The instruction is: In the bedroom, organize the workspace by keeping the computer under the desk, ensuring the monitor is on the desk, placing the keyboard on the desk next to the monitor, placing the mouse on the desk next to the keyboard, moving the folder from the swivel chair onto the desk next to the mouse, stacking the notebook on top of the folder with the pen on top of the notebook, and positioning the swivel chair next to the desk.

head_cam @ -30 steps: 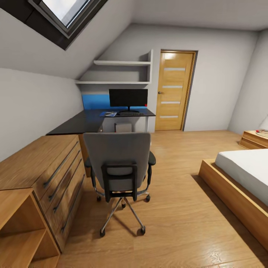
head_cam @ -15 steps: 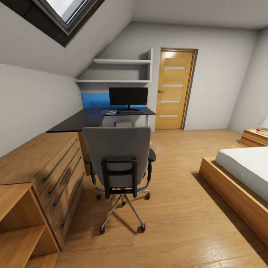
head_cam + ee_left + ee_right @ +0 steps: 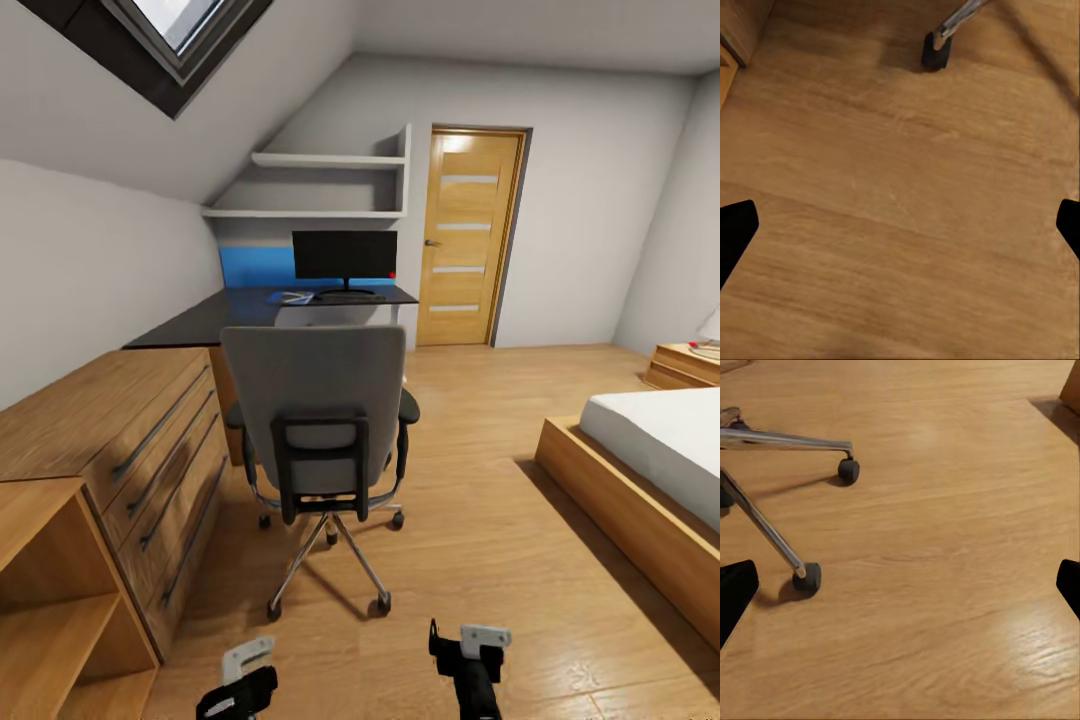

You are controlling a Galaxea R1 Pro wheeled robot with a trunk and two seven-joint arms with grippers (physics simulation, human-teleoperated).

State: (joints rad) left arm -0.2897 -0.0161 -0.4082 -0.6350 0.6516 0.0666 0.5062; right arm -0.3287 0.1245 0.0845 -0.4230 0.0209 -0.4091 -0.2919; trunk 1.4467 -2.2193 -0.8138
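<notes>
The swivel chair (image 3: 315, 420) stands in the middle of the floor with its grey back toward me, hiding its seat. Behind it is the black-topped desk (image 3: 225, 318) with its blue back panel. On the desk stands the monitor (image 3: 345, 256), with the keyboard (image 3: 350, 297) in front of its stand. A small flat blue-and-pale item (image 3: 295, 297) lies left of the keyboard, too small to identify. My left gripper (image 3: 242, 680) (image 3: 900, 225) and right gripper (image 3: 468, 648) (image 3: 900, 585) hang low over the floor, both open and empty. The chair's chrome legs (image 3: 765, 529) and a castor (image 3: 936, 52) are close by.
A low light-wood drawer cabinet (image 3: 130, 440) and an open shelf unit (image 3: 50, 600) line the left wall. A bed (image 3: 650, 460) on a wooden frame fills the right side, with a nightstand (image 3: 685, 365) beyond. A wooden door (image 3: 470, 240) is at the back.
The camera has shifted slightly, so the whole scene sits a little higher. Both grippers have come into view at the bottom edge. The chair and desk items stay put.
</notes>
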